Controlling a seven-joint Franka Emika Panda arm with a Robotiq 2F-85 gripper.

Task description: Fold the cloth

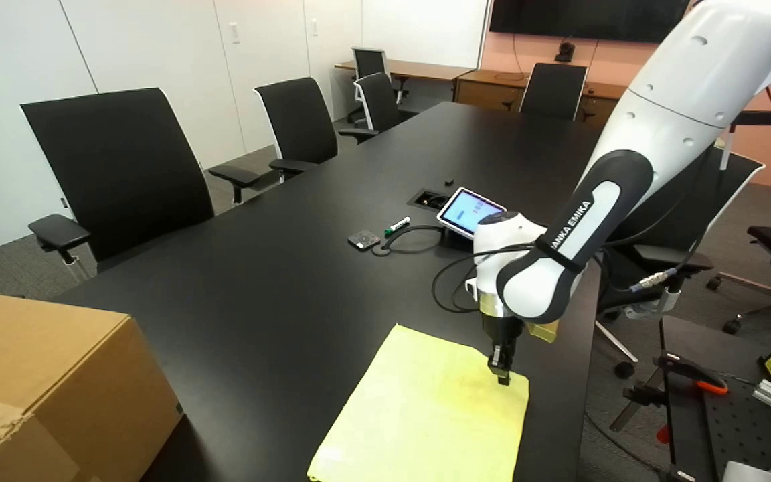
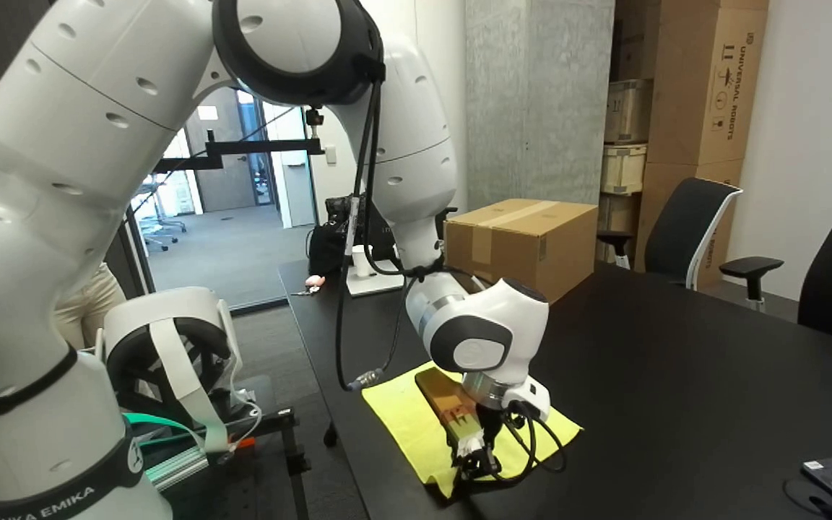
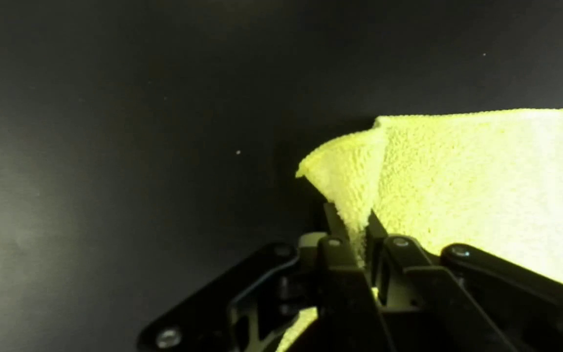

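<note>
Apparently light and limp, the yellow cloth (image 3: 457,176) spreads toward three o'clock on the black table (image 3: 130,127) in the wrist view, pinched by the gripper (image 3: 352,213) near one corner, where we judge a gathered grip holds best.

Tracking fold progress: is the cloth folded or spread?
Mostly spread: the cloth lies broad and flat on the table in both exterior views, pinched near one corner in the gripper. Layers underneath, I cannot tell.
</note>
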